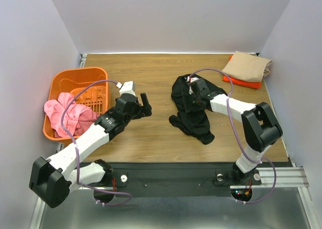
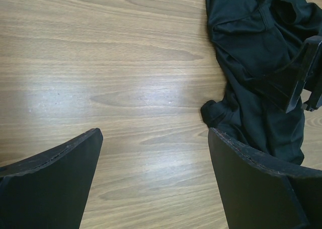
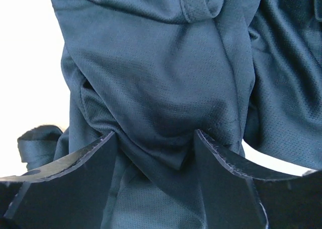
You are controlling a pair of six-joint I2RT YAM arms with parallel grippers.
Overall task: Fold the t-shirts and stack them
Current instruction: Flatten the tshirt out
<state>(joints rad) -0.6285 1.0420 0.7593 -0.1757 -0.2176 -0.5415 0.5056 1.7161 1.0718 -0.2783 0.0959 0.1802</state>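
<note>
Crumpled black t-shirt under the right pincer, tan t-shirt atop orange t-shirt far right.

A robotics lab cell: plain white wall panels box in a wood-grain table, with white-and-black robot arms mounted by an aluminium rail at 6 o'clock.

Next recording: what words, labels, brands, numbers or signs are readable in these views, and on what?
No readable text in any view.
black t-shirt: plain dark mesh cloth, no print showing.
tan t-shirt: plain, folded, no print showing.
orange basket: no marking visible.
</note>
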